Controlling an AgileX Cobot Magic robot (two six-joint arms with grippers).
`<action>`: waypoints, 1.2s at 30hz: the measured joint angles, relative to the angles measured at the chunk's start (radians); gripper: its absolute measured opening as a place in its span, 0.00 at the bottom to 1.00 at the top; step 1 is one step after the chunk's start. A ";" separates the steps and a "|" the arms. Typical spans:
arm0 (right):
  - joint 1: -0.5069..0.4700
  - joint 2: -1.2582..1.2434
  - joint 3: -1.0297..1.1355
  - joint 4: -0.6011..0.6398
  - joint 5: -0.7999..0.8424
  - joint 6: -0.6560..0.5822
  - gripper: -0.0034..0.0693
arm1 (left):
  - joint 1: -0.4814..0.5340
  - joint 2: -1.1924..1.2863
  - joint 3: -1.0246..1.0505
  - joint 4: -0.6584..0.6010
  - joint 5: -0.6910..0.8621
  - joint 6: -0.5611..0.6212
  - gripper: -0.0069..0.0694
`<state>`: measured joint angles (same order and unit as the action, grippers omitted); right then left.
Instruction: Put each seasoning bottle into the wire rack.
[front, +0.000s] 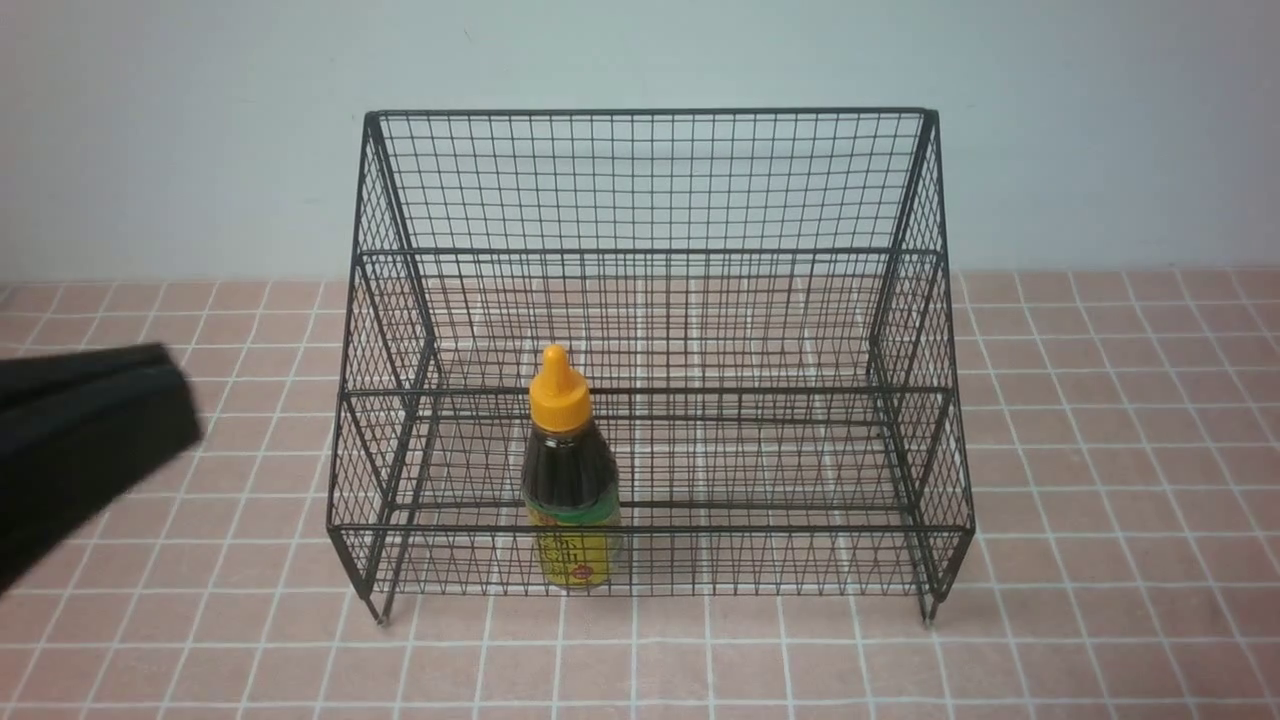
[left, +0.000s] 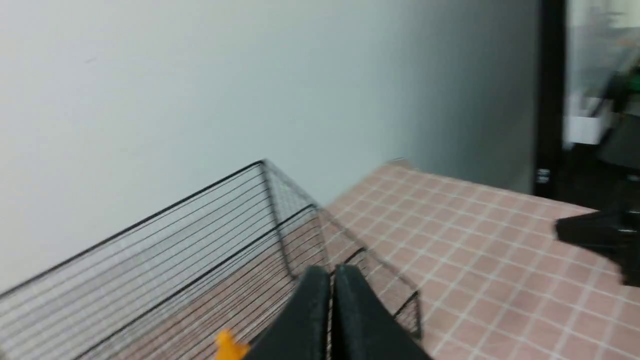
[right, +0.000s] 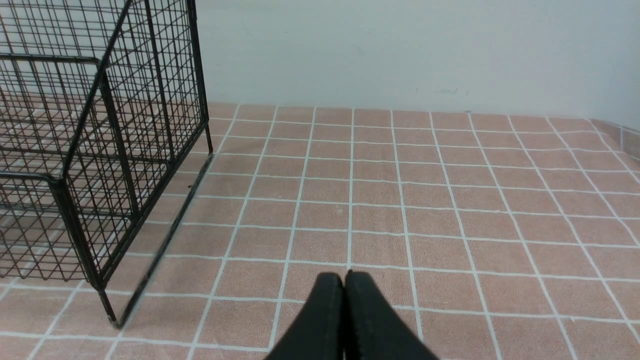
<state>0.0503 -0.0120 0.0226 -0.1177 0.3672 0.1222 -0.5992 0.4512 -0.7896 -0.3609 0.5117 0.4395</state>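
The seasoning bottle (front: 571, 470), dark brown liquid under an orange-yellow pointed cap, stands upright inside the lowest front tier of the black wire rack (front: 650, 180). My left gripper (front: 185, 395) is shut and empty, off to the left of the rack and apart from it. In the left wrist view its shut fingertips (left: 331, 274) point over the rack (left: 200, 240), and only the bottle's orange cap (left: 229, 346) shows. My right gripper (right: 344, 278) is shut and empty above bare tiles, to the right of the rack (right: 100, 150). The front view does not show it.
The rack stands on a pink tiled tabletop (front: 1100, 500) before a pale wall (front: 200, 130). In the left wrist view the table's far corner (left: 400, 162) and a dark post (left: 550, 100) show, with the black right arm (left: 600, 235) at the frame's edge.
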 joint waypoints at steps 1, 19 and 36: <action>0.000 0.000 0.000 0.000 0.000 0.000 0.03 | 0.005 -0.018 0.026 0.051 -0.005 -0.061 0.08; 0.000 0.000 0.000 0.000 0.000 0.000 0.03 | 0.465 -0.449 0.746 0.330 -0.102 -0.342 0.08; 0.000 0.000 0.000 0.000 0.000 0.000 0.03 | 0.496 -0.463 0.813 0.330 -0.124 -0.346 0.08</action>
<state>0.0503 -0.0120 0.0226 -0.1177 0.3672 0.1222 -0.1029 -0.0115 0.0234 -0.0307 0.3878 0.0939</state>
